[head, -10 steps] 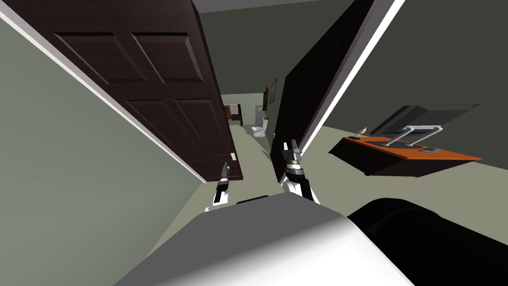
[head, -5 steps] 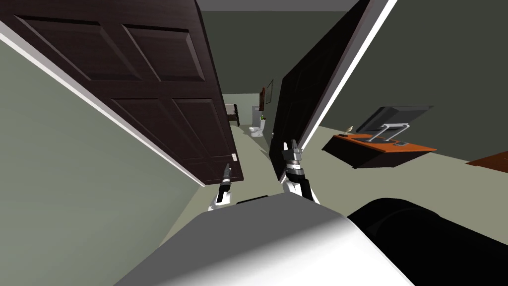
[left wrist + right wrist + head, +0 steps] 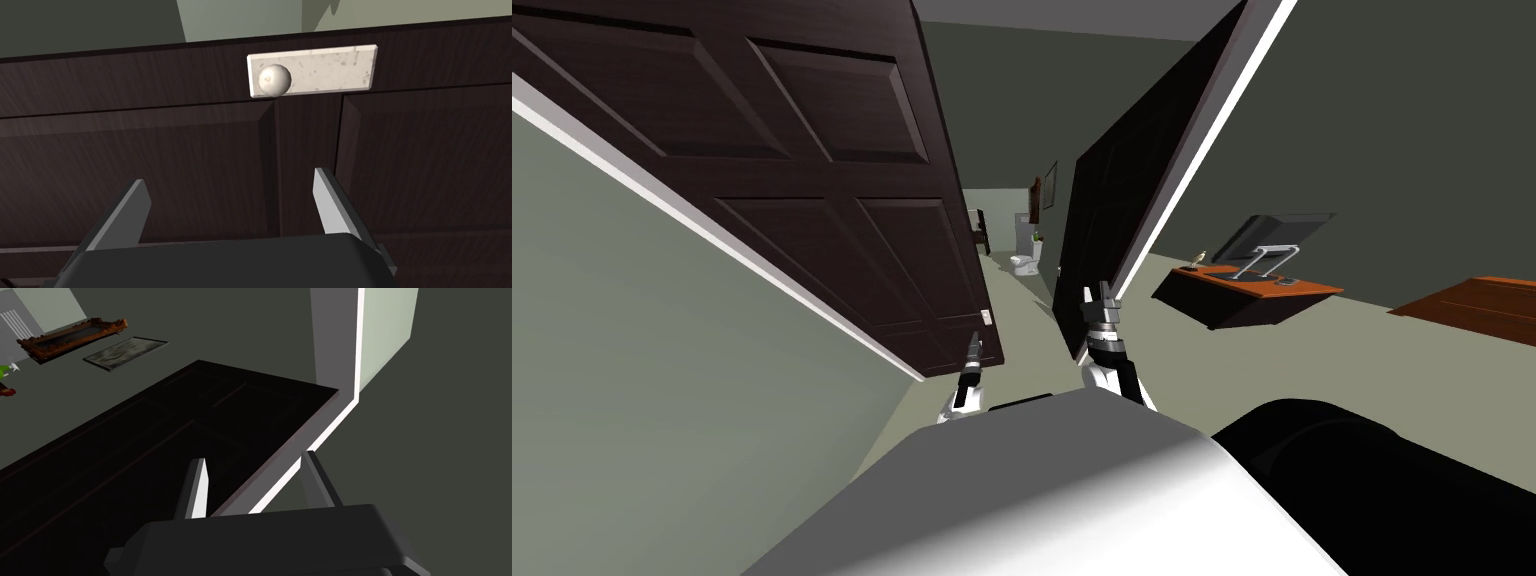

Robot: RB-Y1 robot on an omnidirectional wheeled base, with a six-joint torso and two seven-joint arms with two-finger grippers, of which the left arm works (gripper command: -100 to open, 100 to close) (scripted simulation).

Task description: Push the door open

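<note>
My left tool [image 3: 230, 177], fingers spread wide and holding nothing, pointed at the dark brown panelled wooden door [image 3: 842, 230], close to its round pale knob [image 3: 274, 80]. My right tool [image 3: 253, 457], likewise open and empty, sat at the edge of a second dark door [image 3: 1122, 210]. Both stood ajar, a white toilet [image 3: 1026, 264] visible between; I judged more pushing remained.

A home: a dark panelled door [image 3: 842, 200] opens on a corridor with a toilet [image 3: 1025, 264], framed pictures [image 3: 75, 333], and a desk [image 3: 1312, 288] bearing a screen [image 3: 1277, 232]
</note>
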